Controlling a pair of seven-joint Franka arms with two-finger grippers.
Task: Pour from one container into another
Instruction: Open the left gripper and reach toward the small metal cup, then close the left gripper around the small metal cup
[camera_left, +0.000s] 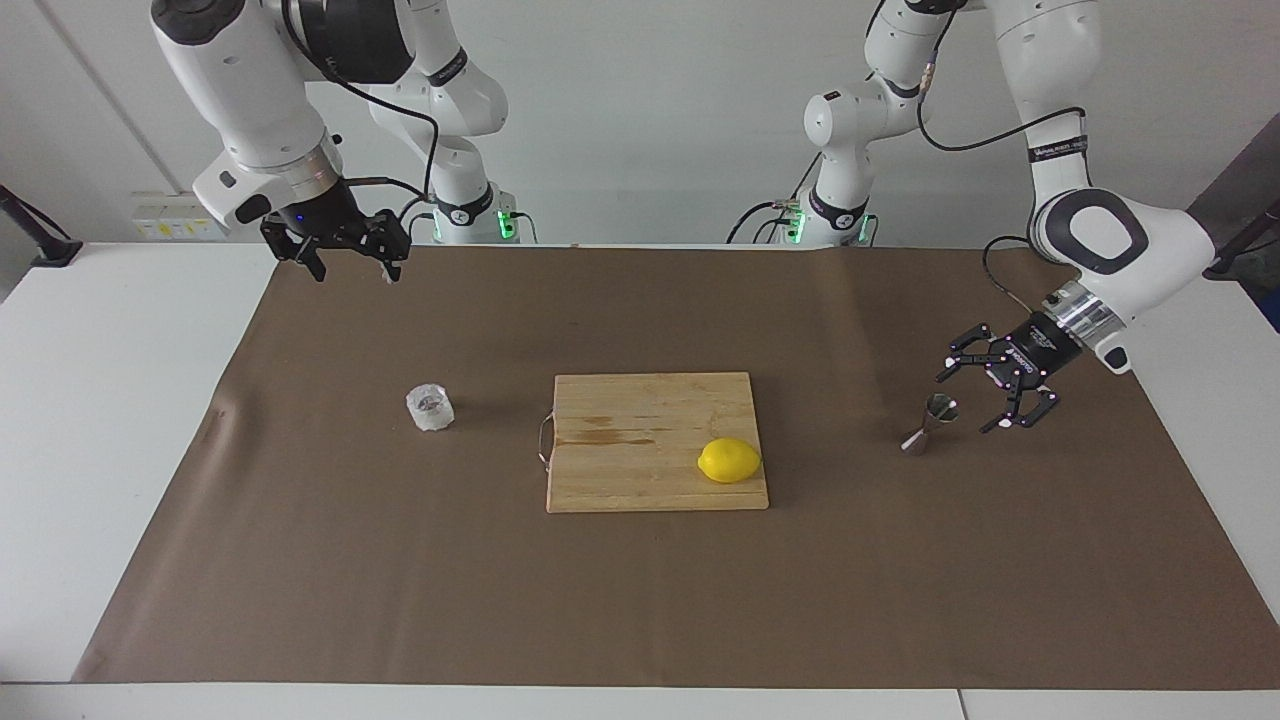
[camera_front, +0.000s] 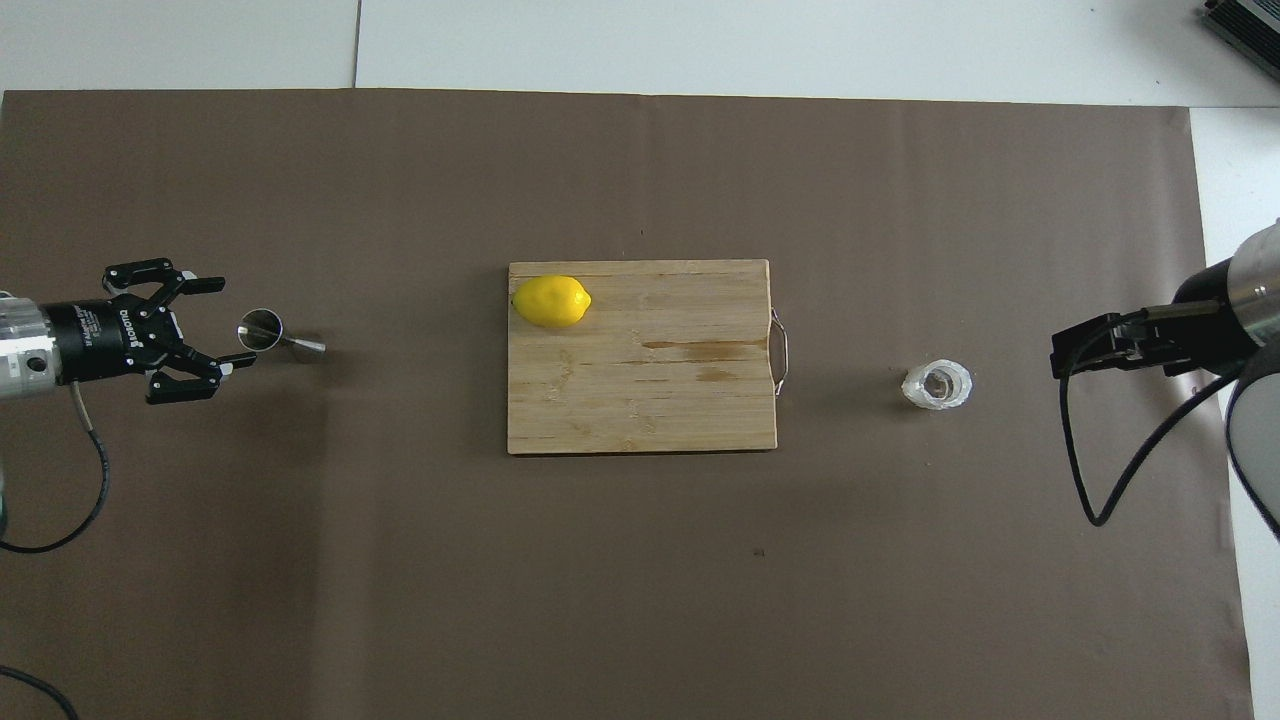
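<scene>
The left gripper (camera_left: 975, 400), fingers spread, sits just beside the silver hourglass steel jigger (camera_left: 932, 421), probably to steady it. The clear faceted glass tumbler (camera_left: 430, 407) stands beside the wooden cutting board (camera_left: 640, 470); the right gripper (camera_left: 352, 262) waits open

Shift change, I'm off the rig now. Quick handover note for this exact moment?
Left gripper: open, beside the small hourglass steel jigger, not gripping it.
Right gripper: open, waiting above the mat's right side.
Jigger stands at the left arm's end; the short clear faceted glass tumbler stands at the right arm's end. Wooden cutting board with yellow lemon lies between them.
Done: nothing grasped.
Left: grasp, bring together, pour.
</scene>
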